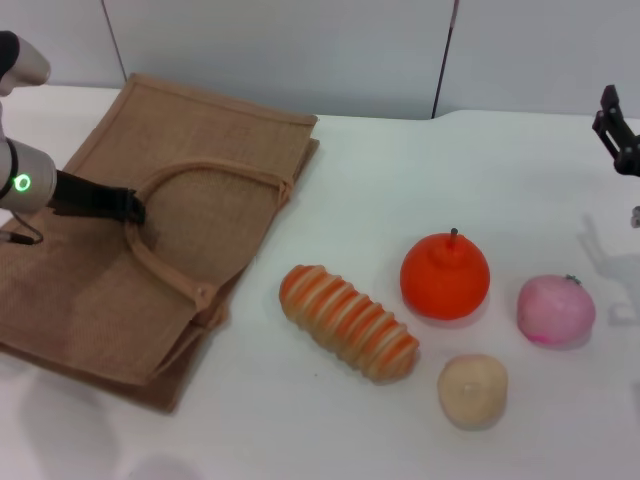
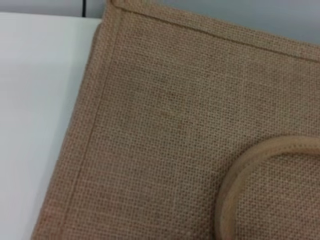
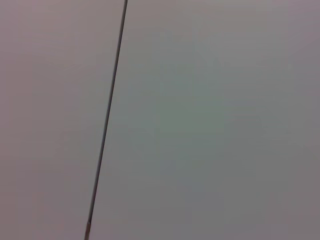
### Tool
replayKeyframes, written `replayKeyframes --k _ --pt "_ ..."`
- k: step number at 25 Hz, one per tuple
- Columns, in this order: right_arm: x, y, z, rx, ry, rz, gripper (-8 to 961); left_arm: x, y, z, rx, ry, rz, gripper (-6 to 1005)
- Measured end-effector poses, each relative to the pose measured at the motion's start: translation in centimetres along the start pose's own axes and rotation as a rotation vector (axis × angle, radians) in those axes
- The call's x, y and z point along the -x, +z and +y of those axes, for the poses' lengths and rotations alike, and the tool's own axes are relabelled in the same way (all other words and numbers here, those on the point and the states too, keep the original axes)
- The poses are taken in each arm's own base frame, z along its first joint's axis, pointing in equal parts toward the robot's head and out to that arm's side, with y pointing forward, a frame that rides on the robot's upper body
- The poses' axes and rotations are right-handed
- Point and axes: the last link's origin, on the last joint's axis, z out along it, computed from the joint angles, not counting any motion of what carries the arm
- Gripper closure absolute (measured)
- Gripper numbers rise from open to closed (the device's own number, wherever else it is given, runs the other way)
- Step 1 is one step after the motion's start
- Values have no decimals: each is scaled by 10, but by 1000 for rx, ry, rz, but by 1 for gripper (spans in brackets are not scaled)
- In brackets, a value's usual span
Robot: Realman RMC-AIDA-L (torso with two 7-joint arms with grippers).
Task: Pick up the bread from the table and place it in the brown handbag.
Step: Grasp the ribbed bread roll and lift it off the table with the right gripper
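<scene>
burlap up close: left wrist view is filled by the brown handbag weave and a curve of its handle; bag edge meets the table
bag: brown handbag lies flat on the table, our left side, mouth looks closed
left gripper: left gripper sits over the bag at the top strap loop; tip meets the strap, and the fingers are closing on it
bread: striped bread on the table, just right of the bag's lower corner, nothing touching it
right gripper: right gripper parked high at the far right edge, well apart from the bread; fingers open
clutter: orange fruit near the loaf's far end, beige bun, pink fruit
step: we judge bag-opening prep, bread not yet picked
next: left lifts the strap to open the mouth; right comes down on the loaf across its short axis, clear of the orange
</scene>
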Motion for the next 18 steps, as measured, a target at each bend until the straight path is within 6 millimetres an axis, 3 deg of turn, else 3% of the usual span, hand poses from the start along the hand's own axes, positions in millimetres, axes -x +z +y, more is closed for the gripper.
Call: replayKeyframes --k 8,18 --pt "-4 0 7 33 10 35 49 -6 -11 -6 49 -64 152 847" --pt "3 11 23 188 35 128 48 0 -44 -4 316 -64 436 875"
